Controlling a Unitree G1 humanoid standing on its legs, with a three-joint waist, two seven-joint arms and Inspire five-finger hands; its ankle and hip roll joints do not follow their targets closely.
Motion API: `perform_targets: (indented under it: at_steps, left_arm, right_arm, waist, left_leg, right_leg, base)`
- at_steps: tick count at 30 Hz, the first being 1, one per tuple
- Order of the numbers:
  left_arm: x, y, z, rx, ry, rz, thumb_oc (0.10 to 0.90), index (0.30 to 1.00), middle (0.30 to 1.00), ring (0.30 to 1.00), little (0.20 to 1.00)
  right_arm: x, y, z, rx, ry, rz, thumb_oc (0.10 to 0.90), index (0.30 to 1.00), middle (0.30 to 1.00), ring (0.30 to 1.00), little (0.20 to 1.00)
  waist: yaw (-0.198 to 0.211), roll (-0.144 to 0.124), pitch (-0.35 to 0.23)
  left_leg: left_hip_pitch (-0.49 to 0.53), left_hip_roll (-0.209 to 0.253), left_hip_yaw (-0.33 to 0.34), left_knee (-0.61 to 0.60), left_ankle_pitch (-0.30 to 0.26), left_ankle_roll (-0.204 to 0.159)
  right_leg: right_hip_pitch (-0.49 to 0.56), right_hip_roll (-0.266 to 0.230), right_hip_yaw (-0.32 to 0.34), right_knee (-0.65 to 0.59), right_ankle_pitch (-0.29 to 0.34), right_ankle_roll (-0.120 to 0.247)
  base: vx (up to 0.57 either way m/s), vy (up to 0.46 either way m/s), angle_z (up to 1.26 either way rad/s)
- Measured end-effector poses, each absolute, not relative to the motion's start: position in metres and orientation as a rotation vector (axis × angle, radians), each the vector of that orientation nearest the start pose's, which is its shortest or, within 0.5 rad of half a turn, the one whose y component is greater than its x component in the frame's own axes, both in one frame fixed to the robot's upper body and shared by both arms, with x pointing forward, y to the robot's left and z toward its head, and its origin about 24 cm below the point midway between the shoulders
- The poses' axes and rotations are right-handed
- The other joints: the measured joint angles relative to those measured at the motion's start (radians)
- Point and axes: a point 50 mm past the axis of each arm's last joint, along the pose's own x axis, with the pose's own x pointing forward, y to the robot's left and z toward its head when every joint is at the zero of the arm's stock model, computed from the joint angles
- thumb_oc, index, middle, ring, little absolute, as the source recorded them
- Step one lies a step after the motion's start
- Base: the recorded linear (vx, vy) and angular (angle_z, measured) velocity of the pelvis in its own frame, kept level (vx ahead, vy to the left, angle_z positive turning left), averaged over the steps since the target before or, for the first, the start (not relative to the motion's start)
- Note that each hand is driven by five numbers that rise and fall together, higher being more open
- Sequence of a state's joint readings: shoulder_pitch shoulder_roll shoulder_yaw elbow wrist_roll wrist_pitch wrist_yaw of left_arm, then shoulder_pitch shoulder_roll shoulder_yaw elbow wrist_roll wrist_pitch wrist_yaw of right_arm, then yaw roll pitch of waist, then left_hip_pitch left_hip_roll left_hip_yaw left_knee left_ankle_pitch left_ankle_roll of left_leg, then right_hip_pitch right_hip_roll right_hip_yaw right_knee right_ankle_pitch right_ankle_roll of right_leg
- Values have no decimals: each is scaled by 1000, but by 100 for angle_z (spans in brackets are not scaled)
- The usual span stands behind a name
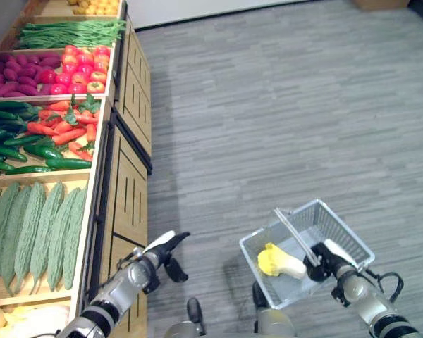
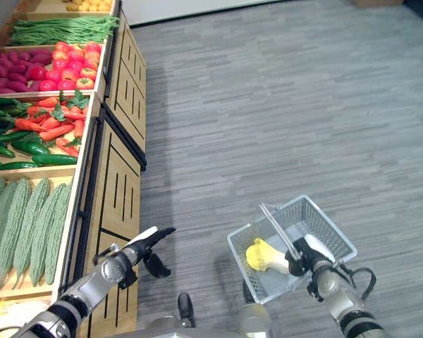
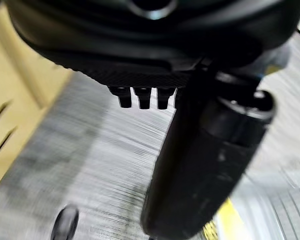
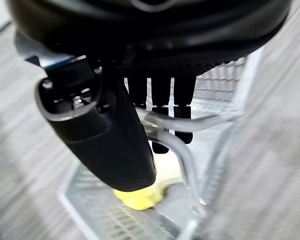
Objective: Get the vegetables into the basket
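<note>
A grey wire basket [image 1: 342, 227] hangs low over the floor at the lower right. My right hand [image 1: 326, 259] is shut on its wire handle [image 4: 190, 122], with the fingers hooked over the wire. A yellow and white leafy vegetable [image 1: 278, 262] lies inside the basket. My left hand [image 1: 162, 252] is open and holds nothing. It hovers between the front of the produce stand and the basket, with its fingers pointing towards the basket. On the stand lie carrots [image 1: 63, 130], cucumbers [image 1: 14, 141] and bitter gourds [image 1: 35, 232].
The wooden produce stand [image 1: 130, 190] runs along the left side. Farther back it holds red tomatoes [image 1: 84, 67], purple sweet potatoes [image 1: 17, 70] and green beans [image 1: 70, 32]. Grey plank floor [image 1: 282, 105] spreads out to the right of the stand.
</note>
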State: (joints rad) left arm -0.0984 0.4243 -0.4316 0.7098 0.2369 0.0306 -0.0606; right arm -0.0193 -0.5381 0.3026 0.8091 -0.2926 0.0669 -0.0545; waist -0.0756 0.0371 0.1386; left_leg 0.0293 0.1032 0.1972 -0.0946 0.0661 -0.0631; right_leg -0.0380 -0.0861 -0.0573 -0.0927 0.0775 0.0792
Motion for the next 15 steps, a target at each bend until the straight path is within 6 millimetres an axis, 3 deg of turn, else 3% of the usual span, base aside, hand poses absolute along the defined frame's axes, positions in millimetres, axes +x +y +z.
perform_targets:
  at_steps: [5,6,7,8,9,13,15]
  left_arm:
    - [151,240,-130,802,947,-209,900,1000,1000,1000,1000]
    - [146,241,-132,816,965,-197,900,1000,1000,1000,1000]
    - [126,244,-143,866,1042,-183,900,1000,1000,1000,1000]
    - [122,244,-145,875,1055,-181,900,1000,1000,1000,1000]
    - [108,247,-150,865,1117,-163,900,1000,1000,1000,1000]
    - [86,246,-158,811,1213,-123,900,1000,1000,1000,1000]
    - [66,246,-162,720,1291,-62,900,1000,1000,1000,1000]
  right_arm:
    - [127,-267,-134,-804,1052,106,400,300,300,300,300]
    - [123,-264,-137,-785,1067,103,400,300,300,300,300]
    - [108,-252,-147,-718,1123,101,400,300,300,300,300]
    - [109,-251,-148,-710,1123,92,400,300,300,300,300]
    - [99,-251,-151,-679,1155,67,400,300,300,300,300]
    - [88,-257,-155,-602,1220,-18,400,300,300,300,300]
    - [72,-263,-157,-555,1280,-69,400,300,300,300,300]
  waist:
    - [10,-59,-55]
    - [12,-63,-57]
    - [12,-66,-60]
    - [12,-65,-61]
    - [11,-64,-66]
    - [12,-64,-75]
    - [17,-62,-87]
  left_leg:
    - [8,0,-7,0,-2,-1]
    - [9,0,-8,0,-3,-1]
    - [15,-6,-8,0,-4,2]
    - [17,-6,-7,0,-5,3]
    - [19,-8,-5,0,-6,3]
    - [26,-8,2,0,-11,3]
    - [26,-8,3,0,-12,3]
  right_leg:
    - [11,0,-9,0,-2,-4]
    - [13,0,-9,0,-2,-5]
    - [19,-6,-9,0,-2,-4]
    - [21,-6,-9,0,-3,-2]
    - [21,-8,-6,0,-4,-1]
    - [25,-8,1,0,-6,2]
    - [25,-8,1,0,-6,0]
  base:
    - [-15,39,5]
    - [-42,96,3]
    - [-34,107,1]
    - [-14,81,-1]
    - [-9,82,-6]
    - [2,75,-5]
    - [-3,66,-2]
